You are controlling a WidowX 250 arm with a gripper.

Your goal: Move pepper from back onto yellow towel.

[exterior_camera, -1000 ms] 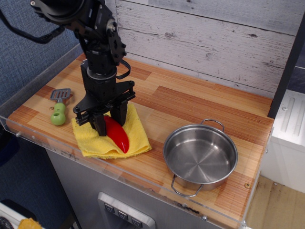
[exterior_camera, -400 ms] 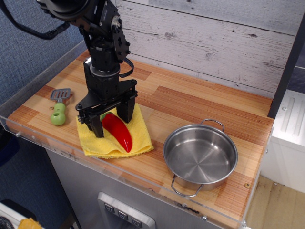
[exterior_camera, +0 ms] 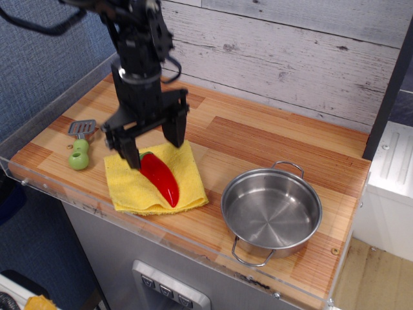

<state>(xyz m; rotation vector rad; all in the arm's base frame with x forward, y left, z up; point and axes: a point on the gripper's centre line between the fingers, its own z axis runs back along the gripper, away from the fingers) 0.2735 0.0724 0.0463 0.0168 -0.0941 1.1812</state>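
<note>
The jaws stand wide apart and hold nothing. The gripper [exterior_camera: 152, 141] hangs just above the back part of the yellow towel [exterior_camera: 155, 181], with one finger [exterior_camera: 131, 148] over the towel's left rear corner and the other over its rear edge; whether a fingertip touches the cloth is hard to tell.

Below the open fingers lies the pepper [exterior_camera: 160, 178], flat on the yellow towel, running on a slant from its small green stem at the back left to its pointed tip at the front right. It rests wholly within the cloth and is free of both fingers.

The towel sits near the front left of the wooden table [exterior_camera: 258, 139]. Just left of it, apart from the cloth, lies a green-handled spatula [exterior_camera: 80, 147], its grey blade pointing toward the back.

To the right, well apart from the towel, a steel pot [exterior_camera: 271, 211] with two wire handles stands upright near the front edge. Its inside shows only bare metal.
</note>
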